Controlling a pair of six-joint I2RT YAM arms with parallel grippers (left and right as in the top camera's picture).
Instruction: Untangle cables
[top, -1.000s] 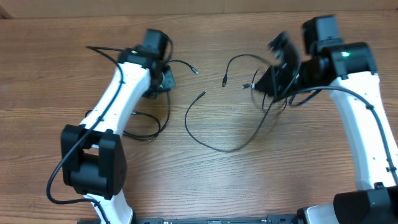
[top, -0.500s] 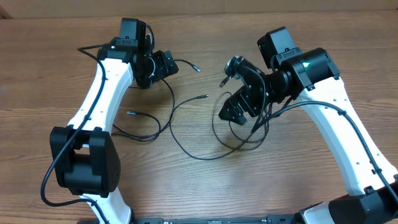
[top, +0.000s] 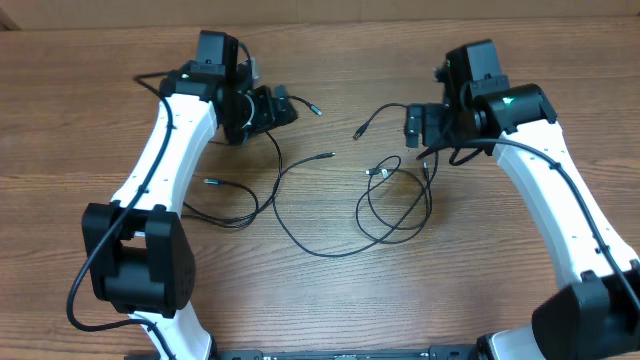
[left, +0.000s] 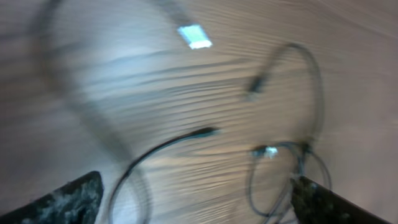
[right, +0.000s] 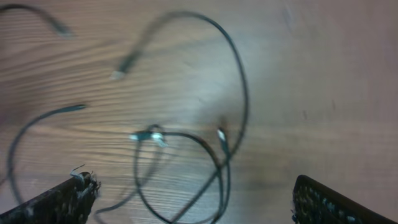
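Several thin black cables lie loose on the wooden table. A coiled loop (top: 395, 205) with two silvery plug tips rests below my right gripper (top: 418, 126), which hangs open just above and behind it with nothing held. In the right wrist view the same loop (right: 186, 171) lies between and beyond the open gripper (right: 193, 183). A long cable (top: 290, 225) curves from under my left gripper (top: 283, 108) toward the centre, its plug (top: 328, 156) free. The left gripper (left: 196, 186) is open and empty above the table, with a plug end (left: 208, 132) ahead of it.
A short cable with a small plug (top: 211, 181) loops beside the left arm (top: 165, 160). Another plug (top: 315, 111) lies right of the left gripper. One cord (top: 385, 108) arcs between the two grippers. The table's far edge (top: 330, 22) runs along the top.
The right gripper opened, let the cable bundle drop and moved lower and to the right; the loop now lies flat. The left gripper opened wide and shifted slightly right.
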